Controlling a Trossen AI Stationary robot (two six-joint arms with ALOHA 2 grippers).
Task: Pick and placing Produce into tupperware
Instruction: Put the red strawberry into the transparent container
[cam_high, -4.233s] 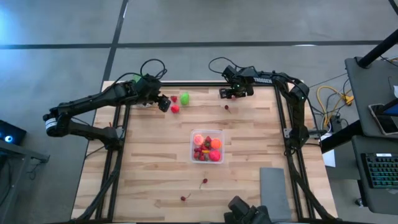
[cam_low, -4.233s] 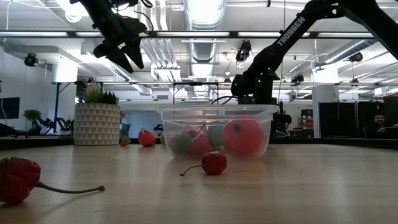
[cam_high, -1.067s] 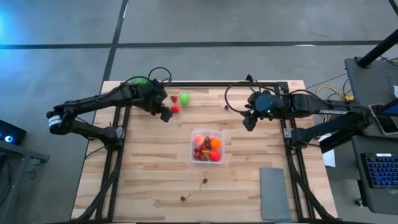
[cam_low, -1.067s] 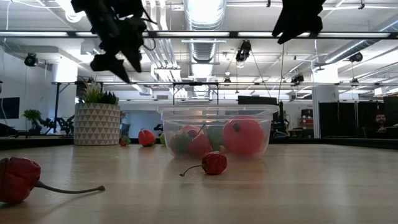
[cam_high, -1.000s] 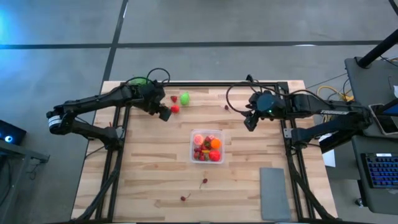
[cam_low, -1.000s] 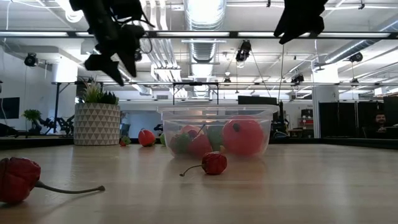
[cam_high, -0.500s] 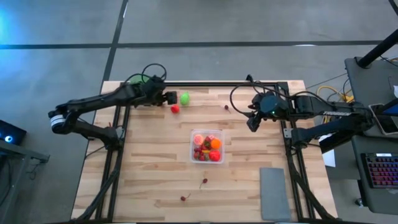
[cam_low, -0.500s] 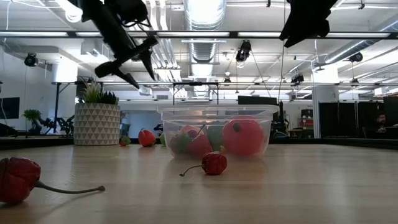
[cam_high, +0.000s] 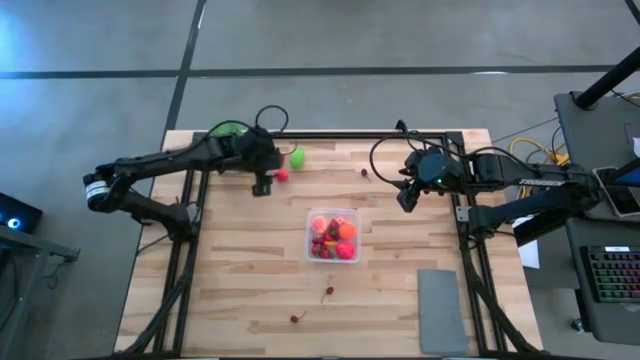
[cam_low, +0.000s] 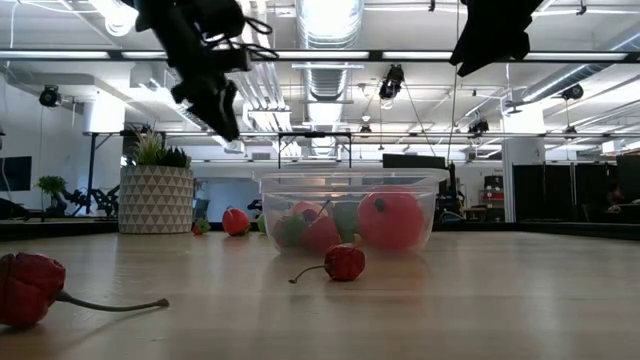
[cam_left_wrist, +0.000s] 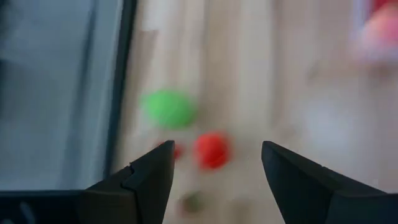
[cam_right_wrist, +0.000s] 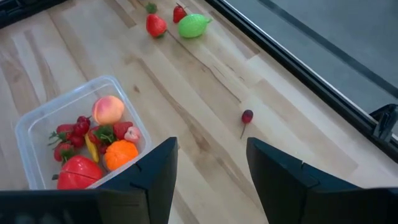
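Left tool (cam_left_wrist: 214, 171) spread open, empty, poised above red fruit (cam_left_wrist: 211, 149) ahead, lime piece (cam_left_wrist: 168, 107) just beyond. Right tool (cam_right_wrist: 208, 171) open, waiting; tupperware (cam_right_wrist: 46, 121) below-beside, part-filled.

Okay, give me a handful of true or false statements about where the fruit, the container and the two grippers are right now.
1. The tupperware already holds several fruits. True.
2. The left gripper is shut on a strawberry. False: its fingers are spread and nothing sits between them.
3. The lime-green piece lies inside the container. False: it rests on the bare wood near the table's far edge, beside a red fruit.
4. Two cherries lie loose on the table on the near side of the container. True.
5. The right gripper is open and empty. True.
6. The grey pad has fruit on it. False: nothing lies on it.
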